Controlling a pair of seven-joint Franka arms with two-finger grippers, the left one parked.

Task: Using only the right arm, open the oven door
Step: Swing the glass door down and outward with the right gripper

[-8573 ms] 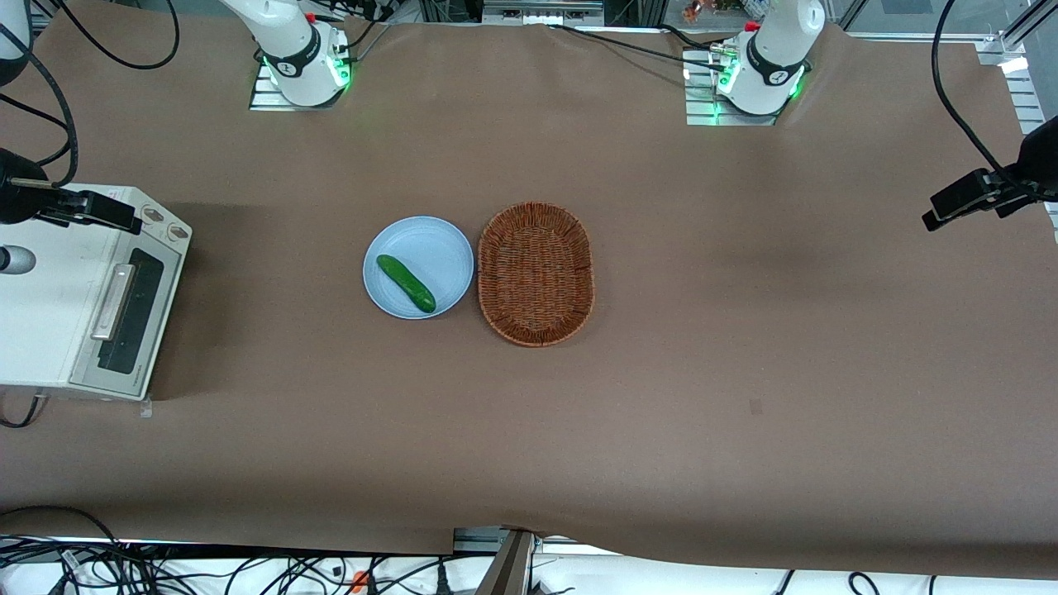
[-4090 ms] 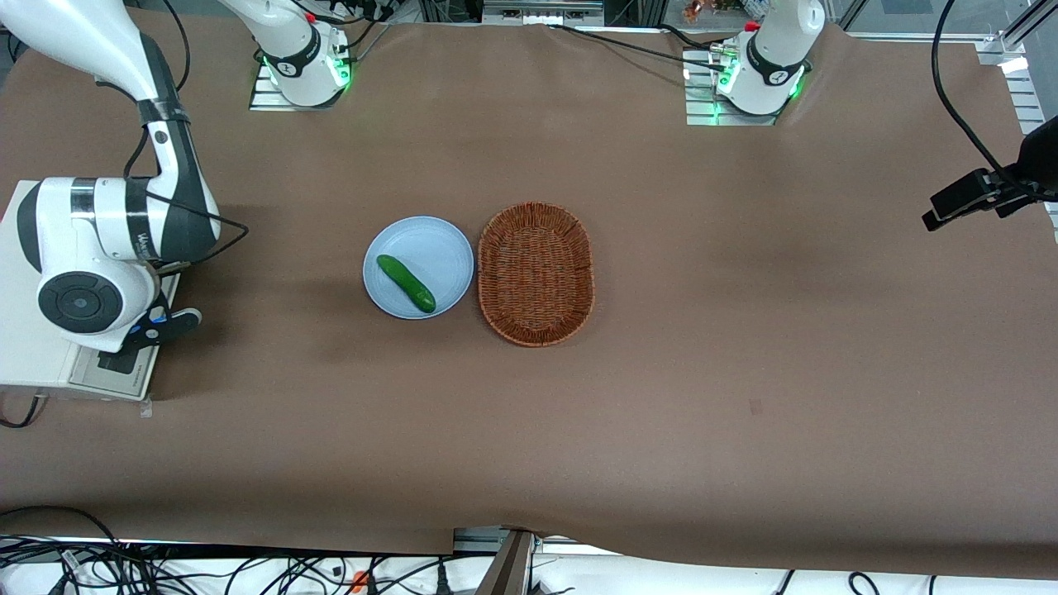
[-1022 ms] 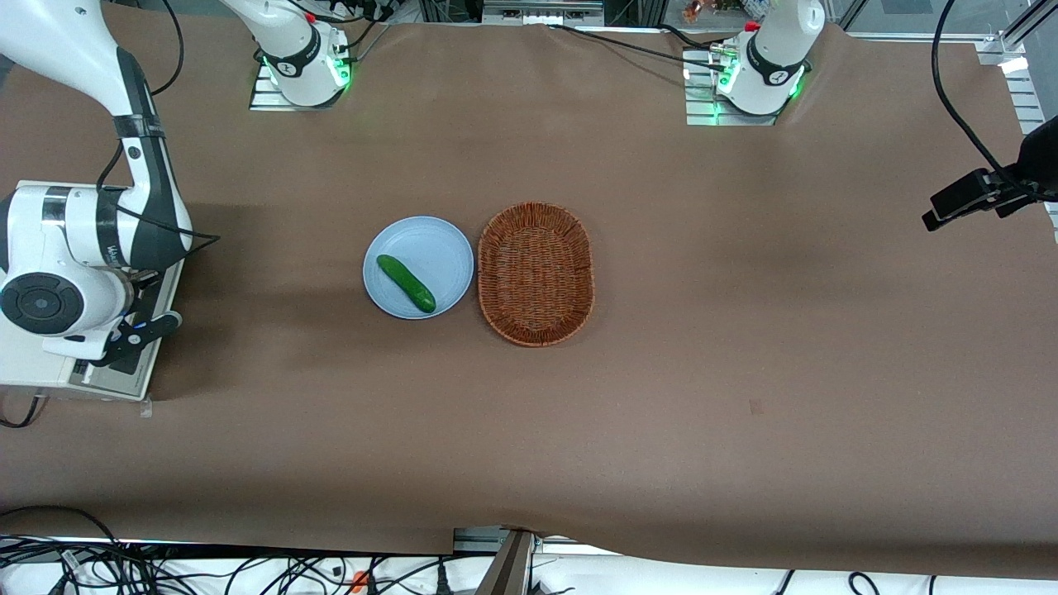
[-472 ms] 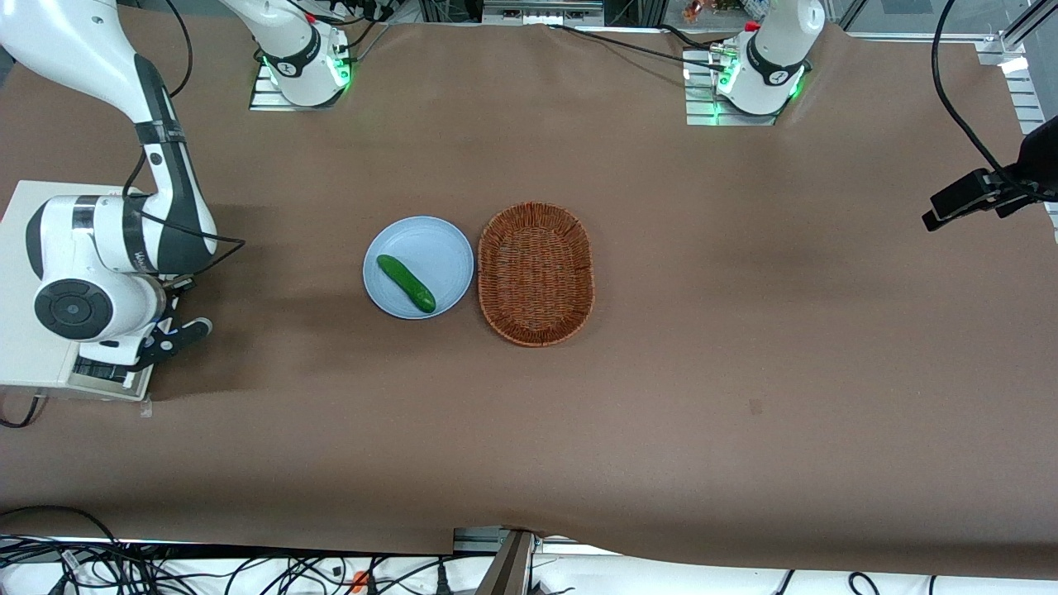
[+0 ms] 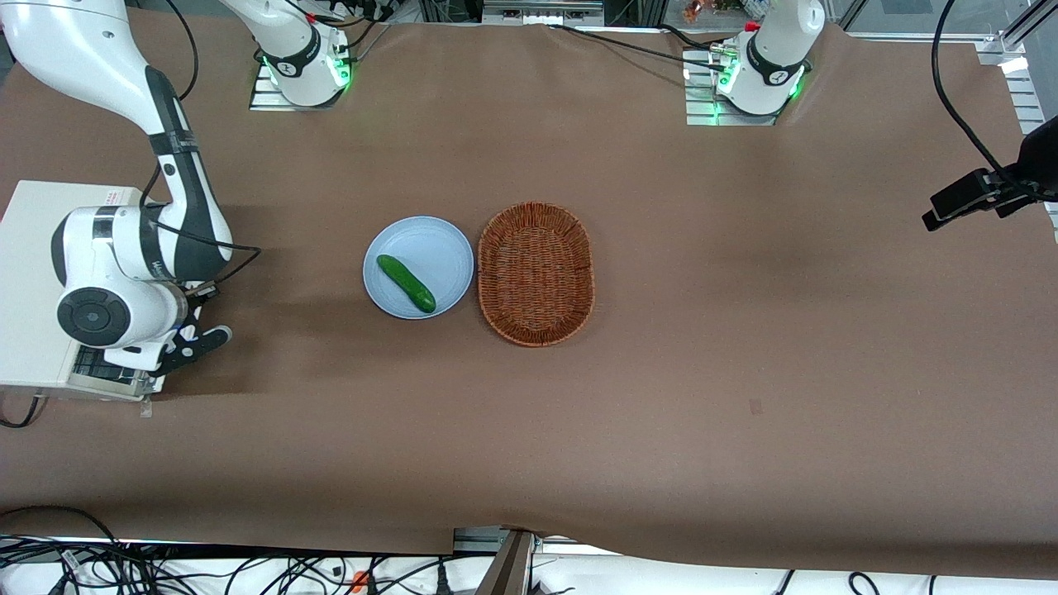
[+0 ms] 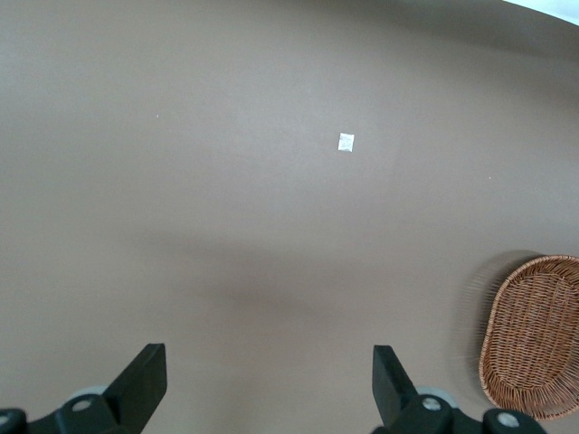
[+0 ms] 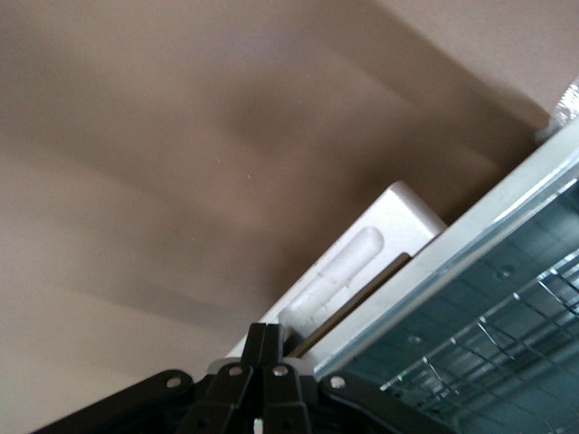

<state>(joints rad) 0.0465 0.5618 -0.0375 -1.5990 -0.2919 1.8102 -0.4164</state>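
Brown worktop (image 5: 661, 397) carries the toaster oven (image 5: 33, 248) at the working arm's end, where the right arm's (image 5: 124, 273) gripper (image 7: 264, 357) has its jaws closed against the oven door beside its handle, the door seemingly partly swung down with more opening left.
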